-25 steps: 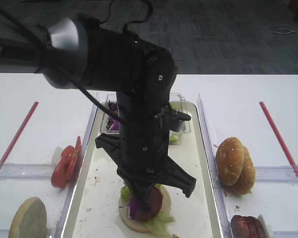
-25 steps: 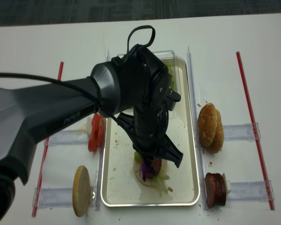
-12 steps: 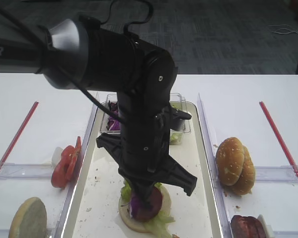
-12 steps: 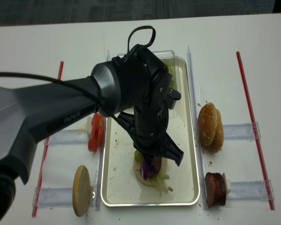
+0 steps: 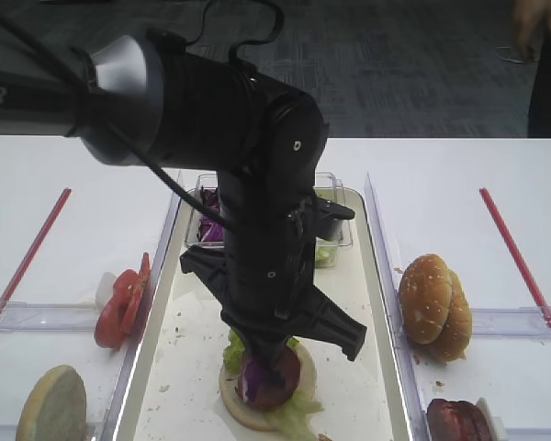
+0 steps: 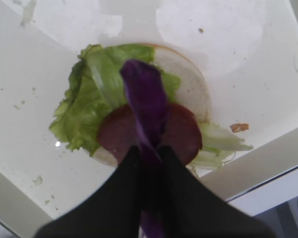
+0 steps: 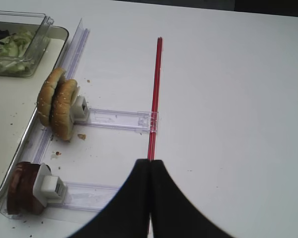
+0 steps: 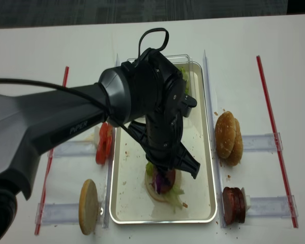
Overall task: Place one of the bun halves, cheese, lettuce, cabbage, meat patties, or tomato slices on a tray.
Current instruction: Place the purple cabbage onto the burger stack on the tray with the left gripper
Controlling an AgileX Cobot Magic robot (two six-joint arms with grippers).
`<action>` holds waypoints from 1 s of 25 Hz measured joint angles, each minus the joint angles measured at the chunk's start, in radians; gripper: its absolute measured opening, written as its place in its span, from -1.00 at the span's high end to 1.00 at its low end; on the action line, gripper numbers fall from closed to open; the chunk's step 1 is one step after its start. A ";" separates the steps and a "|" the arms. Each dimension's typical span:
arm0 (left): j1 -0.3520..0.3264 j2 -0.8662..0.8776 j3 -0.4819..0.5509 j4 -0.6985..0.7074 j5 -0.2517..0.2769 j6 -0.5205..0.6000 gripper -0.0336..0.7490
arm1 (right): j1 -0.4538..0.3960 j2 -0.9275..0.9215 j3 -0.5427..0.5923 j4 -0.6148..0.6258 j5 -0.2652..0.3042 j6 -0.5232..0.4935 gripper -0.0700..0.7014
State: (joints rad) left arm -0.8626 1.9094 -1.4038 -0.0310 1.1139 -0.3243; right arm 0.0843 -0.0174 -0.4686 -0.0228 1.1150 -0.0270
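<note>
My left gripper (image 6: 149,148) is shut on a purple cabbage strip (image 6: 145,106) that hangs over a stack on the tray (image 6: 228,44). The stack is a bun half (image 6: 188,84) cut face up, lettuce (image 6: 87,106) and a meat patty (image 6: 181,131). From above, the left arm covers the tray's (image 8: 129,203) middle and the stack (image 8: 165,192) shows below the gripper (image 5: 262,367). My right gripper (image 7: 150,163) is shut on nothing, over bare table beside a red strip (image 7: 156,89).
A clear box (image 5: 207,225) of cabbage and lettuce sits at the tray's far end. Clear racks flank the tray: tomato slices (image 5: 119,308) and a bun half (image 5: 50,404) on the left, bun halves (image 5: 433,305) and meat patties (image 5: 455,421) on the right. Red strips line both outer sides.
My left gripper and its cabbage strip have barely shifted over the stack. A person has come into sight at the far right behind the table.
</note>
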 joint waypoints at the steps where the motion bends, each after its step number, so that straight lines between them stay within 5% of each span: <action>1: 0.000 0.000 0.000 0.000 0.000 -0.002 0.71 | 0.000 0.000 0.000 0.000 0.000 0.000 0.80; 11: 0.000 0.000 0.000 0.000 0.000 -0.002 0.59 | 0.000 0.000 0.000 0.000 0.000 0.000 0.80; 21: 0.000 0.000 0.000 0.000 0.000 -0.006 -0.16 | 0.000 0.000 0.000 0.000 0.000 0.000 0.80; 25: 0.000 0.000 0.000 0.000 0.000 -0.018 -0.32 | 0.000 0.000 0.000 0.000 0.000 0.000 0.80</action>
State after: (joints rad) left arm -0.8626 1.9094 -1.4038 -0.0310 1.1139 -0.3419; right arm 0.0843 -0.0174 -0.4686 -0.0228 1.1150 -0.0270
